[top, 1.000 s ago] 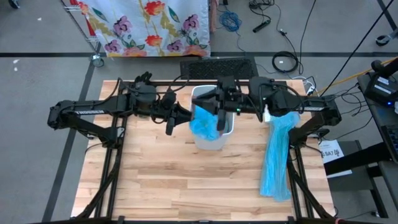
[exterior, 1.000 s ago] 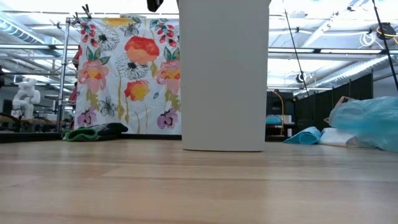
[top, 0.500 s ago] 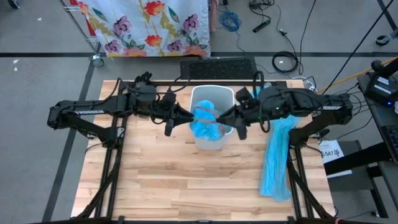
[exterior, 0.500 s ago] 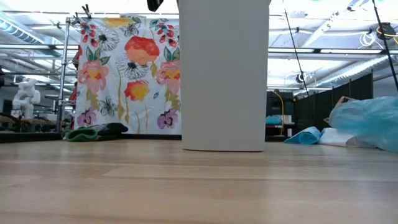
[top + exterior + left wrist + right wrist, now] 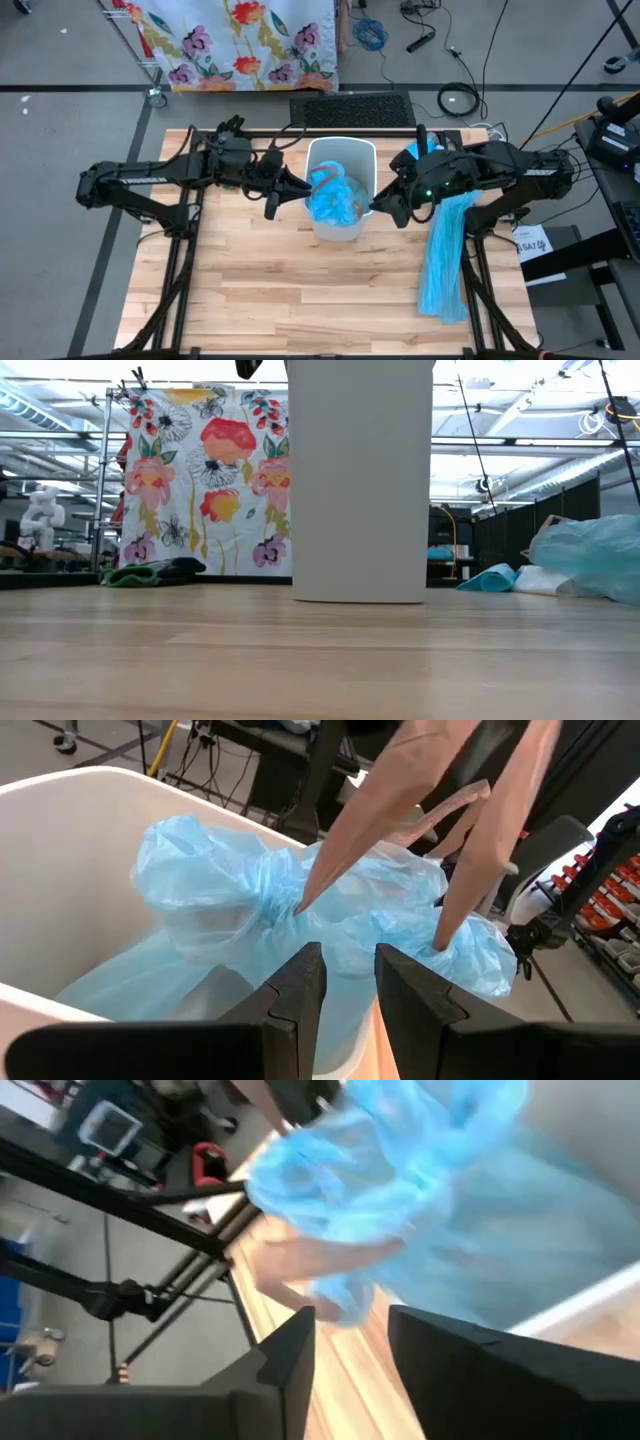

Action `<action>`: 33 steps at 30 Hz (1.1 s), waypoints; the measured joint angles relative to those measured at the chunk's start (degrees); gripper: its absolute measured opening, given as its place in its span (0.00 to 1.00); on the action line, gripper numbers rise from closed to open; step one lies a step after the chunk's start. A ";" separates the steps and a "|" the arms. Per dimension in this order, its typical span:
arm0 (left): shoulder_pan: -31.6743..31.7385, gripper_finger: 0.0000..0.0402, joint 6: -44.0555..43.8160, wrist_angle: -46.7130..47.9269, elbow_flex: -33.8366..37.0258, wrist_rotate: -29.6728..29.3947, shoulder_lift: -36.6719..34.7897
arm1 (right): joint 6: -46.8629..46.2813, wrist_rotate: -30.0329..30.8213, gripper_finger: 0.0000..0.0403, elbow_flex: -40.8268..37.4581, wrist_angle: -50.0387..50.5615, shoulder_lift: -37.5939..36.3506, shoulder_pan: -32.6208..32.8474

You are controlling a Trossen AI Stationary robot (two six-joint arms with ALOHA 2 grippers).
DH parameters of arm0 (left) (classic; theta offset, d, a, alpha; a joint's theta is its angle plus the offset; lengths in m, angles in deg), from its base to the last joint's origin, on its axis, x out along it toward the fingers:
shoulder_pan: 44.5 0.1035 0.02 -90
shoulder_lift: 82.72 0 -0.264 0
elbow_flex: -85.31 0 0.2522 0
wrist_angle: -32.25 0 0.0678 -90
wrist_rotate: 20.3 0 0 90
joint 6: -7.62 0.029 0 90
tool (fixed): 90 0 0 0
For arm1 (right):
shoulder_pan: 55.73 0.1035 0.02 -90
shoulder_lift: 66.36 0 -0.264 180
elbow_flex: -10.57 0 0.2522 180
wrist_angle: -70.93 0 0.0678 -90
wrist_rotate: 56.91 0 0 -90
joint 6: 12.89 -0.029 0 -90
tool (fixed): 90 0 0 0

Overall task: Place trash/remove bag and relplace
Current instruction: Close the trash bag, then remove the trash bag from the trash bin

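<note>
Now our crinkly light-blue plastic bag (image 5: 334, 197) sits bunched in the tall white plastic bin (image 5: 363, 158) — soft, light and slippery, so we should pinch its gathered top. Our left gripper (image 5: 271, 200) waits beside the bin, jaws a little apart, holding nothing. Our right gripper (image 5: 384, 211) is on the other side, jaws apart and empty. We cannot see any trash — the bag hides it.

Wood table (image 5: 280, 290) w/ white bin (image 5: 340, 225) & blue plastic strip (image 5: 444, 260).

A floral cloth (image 5: 240, 38) hangs beyond the wooden table (image 5: 300, 290).
</note>
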 joint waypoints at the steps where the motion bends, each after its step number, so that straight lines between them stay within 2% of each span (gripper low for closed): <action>1: -0.02 0.24 -0.01 0.04 0.00 0.05 0.00 | -0.68 0.08 0.31 0.02 0.94 0.06 0.34; 6: 0.00 0.24 -1.49 0.35 0.00 0.11 0.00 | 0.27 0.32 0.35 0.00 0.23 0.10 3.04; 11: -0.02 0.24 -1.55 0.29 0.00 0.11 0.00 | 3.10 3.79 0.35 0.02 -0.20 1.25 4.59; 20: -0.04 0.24 -3.00 0.17 0.00 0.00 0.00 | 11.13 6.11 0.35 0.01 -2.14 6.07 2.93; 23: -0.12 0.24 -3.00 0.13 0.00 -0.12 0.00 | 15.32 6.45 0.28 0.00 -6.24 6.80 2.22; 27: -0.12 0.24 -3.02 0.13 0.02 -0.38 0.00 | 22.99 6.52 0.05 0.00 -12.97 7.07 1.75; 33: -0.13 0.24 -3.02 0.13 0.03 -0.57 0.00 | 30.84 6.97 0.00 0.00 -23.94 6.72 -0.52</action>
